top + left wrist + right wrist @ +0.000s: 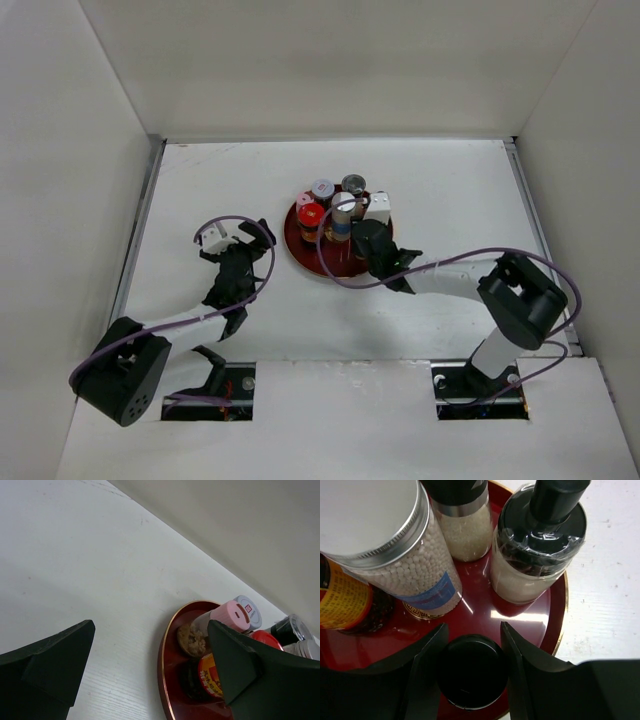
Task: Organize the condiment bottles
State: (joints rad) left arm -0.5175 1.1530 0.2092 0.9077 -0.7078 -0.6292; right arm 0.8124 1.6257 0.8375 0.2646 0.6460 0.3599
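Note:
The condiment bottles stand grouped on a round red tray (291,238). Among them are a red-lidded dark jar (309,214), a silver-lidded jar (322,187), a dark-capped one (353,183) and a taller white one with a blue band (343,215). My right gripper (364,234) is over the tray's near right side. In the right wrist view its fingers (472,630) close on a low bottle with a black cap (470,670) standing on the tray (542,625). My left gripper (250,236) is open and empty over the table left of the tray. Its view shows the pink-capped shaker (230,616) and the red-lidded jar (212,675).
The white block at the tray's right rim is part of my right gripper. In the right wrist view the blue-banded jar (395,555), a grinder (462,527) and a black-topped glass bottle (535,550) stand close ahead of the fingers. White walls enclose the table on three sides.

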